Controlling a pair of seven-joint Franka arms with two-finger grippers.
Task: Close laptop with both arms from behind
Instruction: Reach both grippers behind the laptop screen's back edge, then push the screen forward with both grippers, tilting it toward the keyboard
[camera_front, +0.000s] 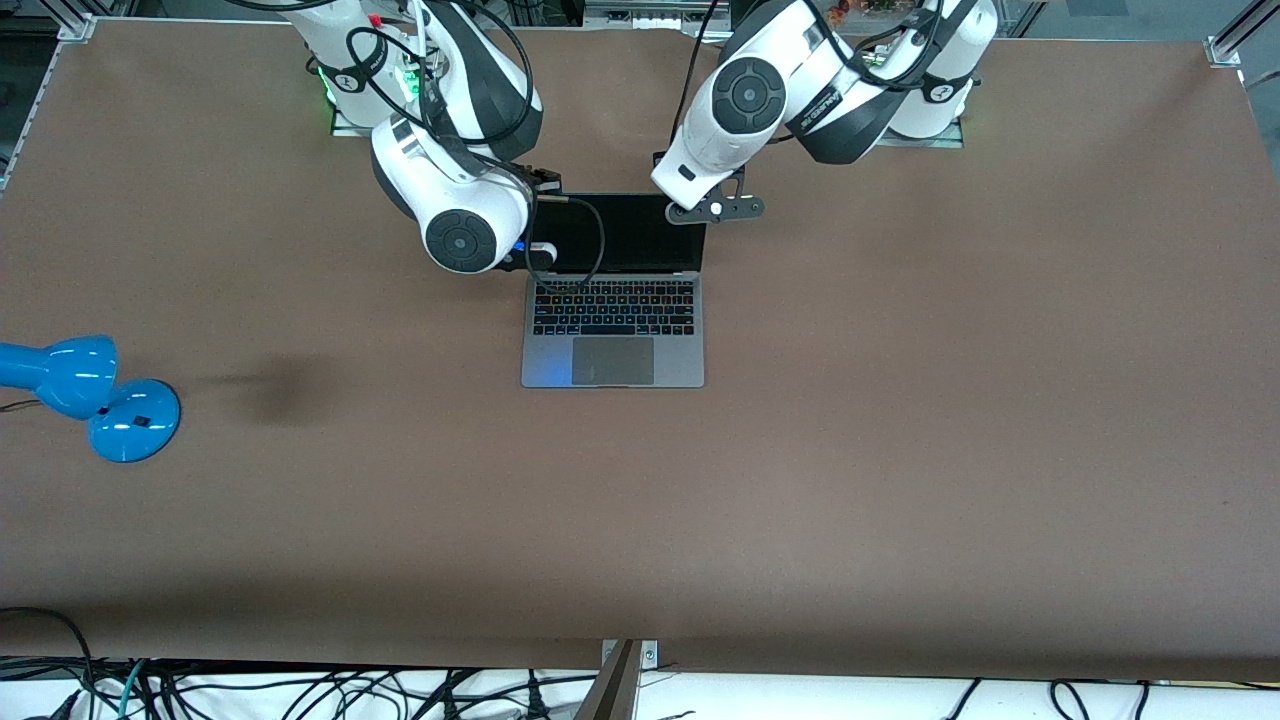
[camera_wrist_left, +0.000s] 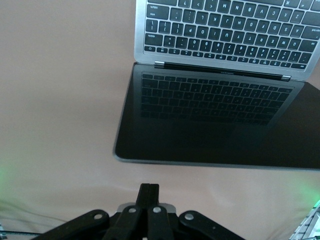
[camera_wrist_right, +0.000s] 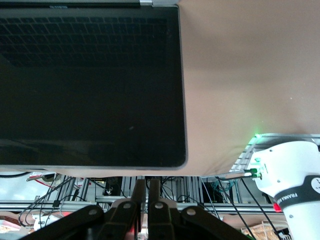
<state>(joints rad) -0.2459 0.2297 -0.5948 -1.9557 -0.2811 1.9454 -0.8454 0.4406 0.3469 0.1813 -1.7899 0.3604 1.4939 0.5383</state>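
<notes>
Laptop (camera_front: 613, 310) open at mid-table (camera_front: 900, 450), screen black. Left tool (camera_wrist_left: 148, 200) and right tool (camera_wrist_right: 142, 192) pinched closed, empty, each just above the lid's top edge.

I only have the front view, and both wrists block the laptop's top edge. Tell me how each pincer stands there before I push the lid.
Observer: The left pincer is shut, its fingers pressed together, just clear of the top edge of the laptop lid.
Operator: Report the right one.
Observer: The right pincer is shut too, sitting at the lid's top edge near the corner toward the right arm's end.
Operator: Confirm the screen state.
Observer: The screen is black and reflects the keyboard; the lid is still open.
</notes>
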